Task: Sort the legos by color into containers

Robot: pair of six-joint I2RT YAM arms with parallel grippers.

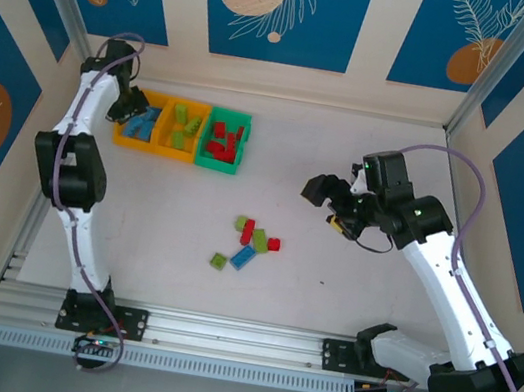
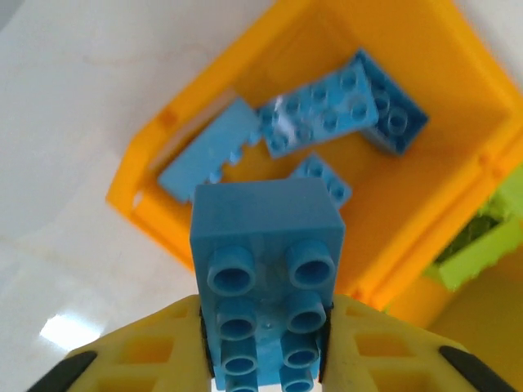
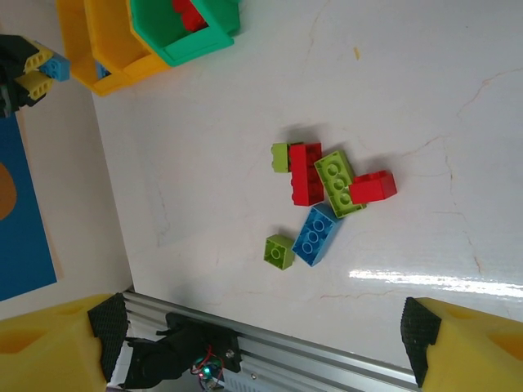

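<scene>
The light blue brick is pinched by its long sides between the yellow fingers of the left tool, which has closed to the brick's width. The brick's studs face the wrist camera. Its long axis points into the open mouth of the end bin, at the left of the containers. The brick's leading end hangs over that bin's near wall, so the release probably needs only a slight advance over the opening.

Inside lie other blue bricks of glossy, hard-edged plastic, at odd angles. The neighbouring orange-yellow bin holds lime pieces, and the green bin at the row's other end holds red.

Well apart from the containers, on the side toward the arm bases, loose legos cluster on the pale, smooth surface. The right tool, spread wide and empty, hovers nearer that cluster.
</scene>
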